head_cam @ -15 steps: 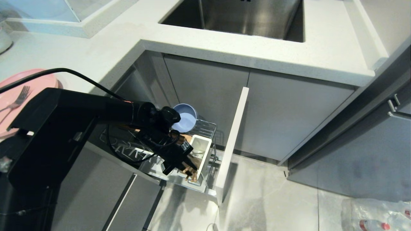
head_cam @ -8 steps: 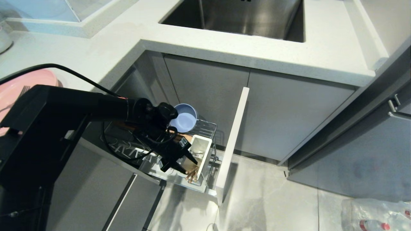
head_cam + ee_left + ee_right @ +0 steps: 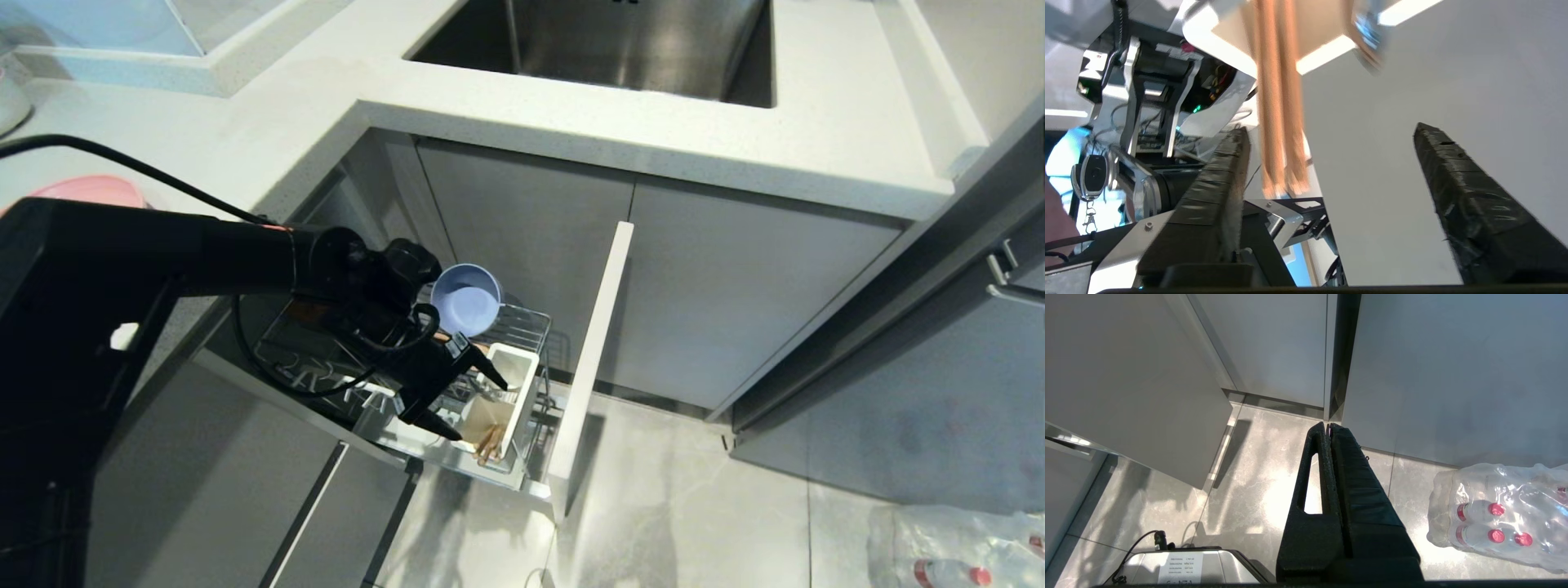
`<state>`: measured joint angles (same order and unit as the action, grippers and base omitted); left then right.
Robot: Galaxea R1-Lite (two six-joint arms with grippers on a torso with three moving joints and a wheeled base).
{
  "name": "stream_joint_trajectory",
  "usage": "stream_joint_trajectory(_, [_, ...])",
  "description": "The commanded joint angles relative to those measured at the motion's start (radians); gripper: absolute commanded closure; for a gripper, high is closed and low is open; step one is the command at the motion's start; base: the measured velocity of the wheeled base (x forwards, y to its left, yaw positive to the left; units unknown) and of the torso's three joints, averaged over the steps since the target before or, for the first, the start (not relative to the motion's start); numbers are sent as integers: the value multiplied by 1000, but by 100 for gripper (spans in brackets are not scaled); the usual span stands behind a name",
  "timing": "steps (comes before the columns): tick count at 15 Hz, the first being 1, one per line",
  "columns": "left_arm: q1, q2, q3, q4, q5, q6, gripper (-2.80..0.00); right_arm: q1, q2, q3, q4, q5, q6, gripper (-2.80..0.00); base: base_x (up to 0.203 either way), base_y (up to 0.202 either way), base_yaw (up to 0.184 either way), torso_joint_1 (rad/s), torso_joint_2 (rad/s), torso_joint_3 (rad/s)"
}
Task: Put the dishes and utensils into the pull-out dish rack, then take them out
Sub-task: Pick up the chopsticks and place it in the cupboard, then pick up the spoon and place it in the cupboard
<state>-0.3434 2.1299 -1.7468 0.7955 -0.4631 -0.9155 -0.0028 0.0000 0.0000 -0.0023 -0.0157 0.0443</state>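
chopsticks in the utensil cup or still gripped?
In the cup. The chopsticks stand in the white utensil cup, tips sticking out; the left claw is open, fingers spread clear of them.

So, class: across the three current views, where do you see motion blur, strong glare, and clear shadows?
Left wrist view: the chopsticks are smeared by motion blur, while the open left gripper stays sharp. Right wrist view: bright glare patches on the floor tiles beside the shut right gripper. Head view: the pull-out dish rack and its front panel cast soft shadows on the floor.
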Motion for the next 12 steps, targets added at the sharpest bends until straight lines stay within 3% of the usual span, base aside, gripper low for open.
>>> stream_joint_trajectory(1, [0, -60, 2, 6, -1, -6, -280, 0, 0, 0, -1, 0, 0, 0, 0, 0, 0, 0, 0, 0])
stream_joint_trajectory(3, [-1, -118, 6, 16, 8, -5, -280, 0, 0, 0, -1, -1, 0, 0, 0, 0, 0, 0, 0, 0])
stream_joint_trajectory(4, [-2, -141, 7, 23, 15, -5, 0, 0, 0, 0, 0, 0, 0, 0, 0, 0, 0, 0, 0, 0])
stream_joint_trajectory(12, [-32, -415, 7, 45, 44, -2, 0, 0, 0, 0, -1, 0, 0, 0, 0, 0, 0, 0, 0, 0])
